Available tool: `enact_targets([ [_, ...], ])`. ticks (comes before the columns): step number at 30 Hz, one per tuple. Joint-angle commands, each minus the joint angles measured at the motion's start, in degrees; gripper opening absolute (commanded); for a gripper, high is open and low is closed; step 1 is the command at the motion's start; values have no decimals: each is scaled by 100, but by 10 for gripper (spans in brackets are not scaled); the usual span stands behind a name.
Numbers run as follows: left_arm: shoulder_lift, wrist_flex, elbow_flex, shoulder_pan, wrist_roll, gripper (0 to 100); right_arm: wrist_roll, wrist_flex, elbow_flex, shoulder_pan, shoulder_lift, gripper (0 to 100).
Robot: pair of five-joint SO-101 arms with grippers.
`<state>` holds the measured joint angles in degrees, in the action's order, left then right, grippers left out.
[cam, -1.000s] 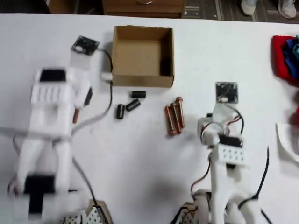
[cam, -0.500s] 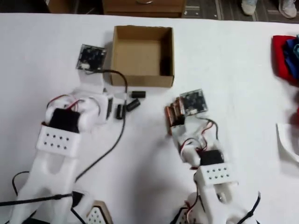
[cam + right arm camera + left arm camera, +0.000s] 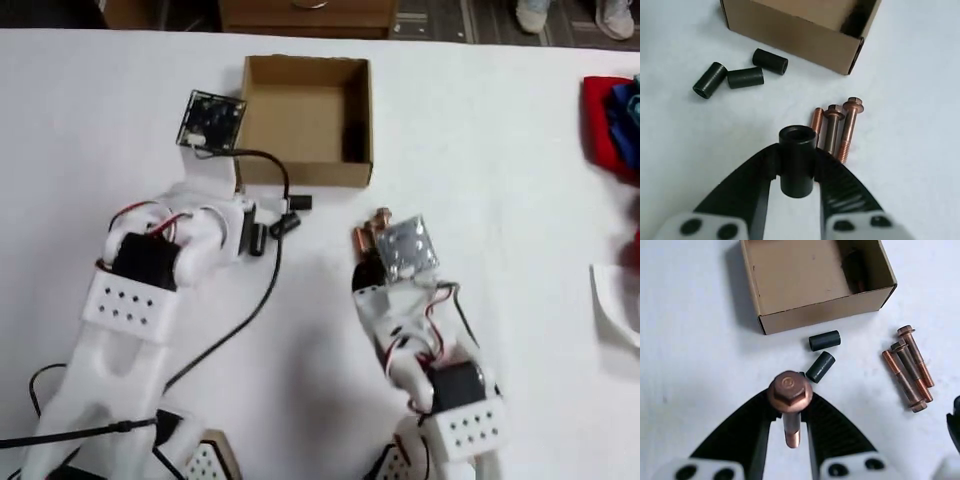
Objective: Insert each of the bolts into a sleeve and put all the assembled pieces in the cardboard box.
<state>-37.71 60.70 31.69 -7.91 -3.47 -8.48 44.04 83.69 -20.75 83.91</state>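
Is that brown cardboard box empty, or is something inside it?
Not empty: the brown cardboard box holds one dark cylindrical piece, lying in a corner.

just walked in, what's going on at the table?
Mid-assembly. The left gripper is shut on a copper bolt, and the right gripper is shut on a black sleeve; those two parts are not yet joined. Three loose sleeves and three loose bolts lie just outside the cardboard box. One dark piece sits in a corner of the box.
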Motion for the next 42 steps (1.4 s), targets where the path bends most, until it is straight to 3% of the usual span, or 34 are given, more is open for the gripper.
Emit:
enact_targets([
  [1, -220, -484, -259, -88, -53, 26, 44, -277, 501, -101, 1138, 21],
  [4, -220, -1081, -154, -88, -369, 26, 53, -356, 949, -101, 1965, 21],
  [8, -220, -1767, 22, -141, -1099, 26, 53, -1024, 1169, -101, 1763, 21],
  [14, -229, -2022, -31, -1029, -1758, 26, 53, -1543, 1336, -101, 1727, 21],
  [19, -211, -2022, -198, -1732, -1732, 26, 53, -1560, 1336, -101, 1727, 21],
  [32, -185, -2171, -242, -1855, -1767, 26, 88, -1560, 1336, -620, 1727, 21],
  [38, -220, -2022, -242, -1969, -1767, 26, 1327, -1569, 1336, -611, 1727, 21],
  [42, -229, -1767, -242, -2084, -1767, 26, 1380, -1569, 1336, -611, 1727, 21],
])
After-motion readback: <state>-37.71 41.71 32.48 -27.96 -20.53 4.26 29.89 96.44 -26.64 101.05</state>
